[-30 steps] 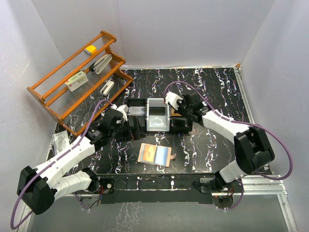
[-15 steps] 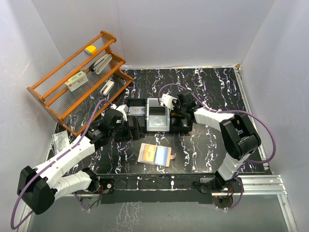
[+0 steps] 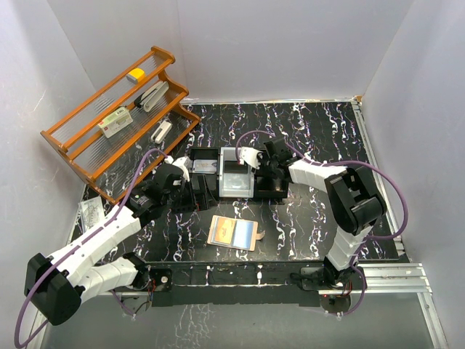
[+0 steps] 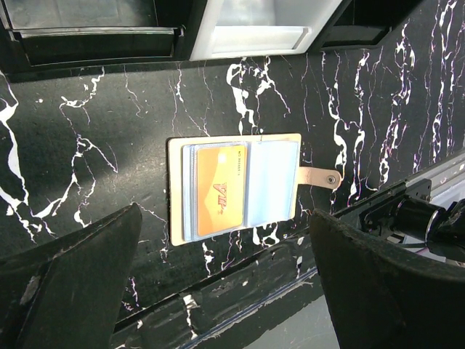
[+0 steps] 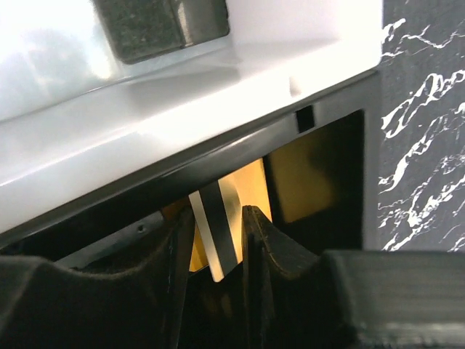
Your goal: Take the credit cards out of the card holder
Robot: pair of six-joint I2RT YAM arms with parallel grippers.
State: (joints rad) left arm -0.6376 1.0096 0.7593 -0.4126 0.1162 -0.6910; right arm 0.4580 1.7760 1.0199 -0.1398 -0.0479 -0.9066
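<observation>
The tan card holder [image 3: 233, 233] lies open on the black marble table, near the front edge. An orange credit card [image 4: 220, 187] sits in its left slot, and the right slot [image 4: 271, 182] looks pale blue-grey. My left gripper [image 4: 225, 291] hangs above it, open and empty, left of the tray [image 3: 205, 154]. My right gripper [image 3: 263, 174] reaches down into the tray's right black compartment. Its jaws stand a little apart, and an orange credit card [image 5: 251, 185] with a dark stripe leans loosely between them.
The three-compartment tray [image 5: 182, 94] stands mid-table, its grey middle bin beside my right fingers. A wooden rack [image 3: 116, 123] with small items fills the back left. A clear bag [image 3: 91, 211] lies at the left edge. White walls enclose the table.
My right gripper has moved left and down into the tray's right compartment with the orange card, and its jaws have parted. The left arm has hardly moved.
</observation>
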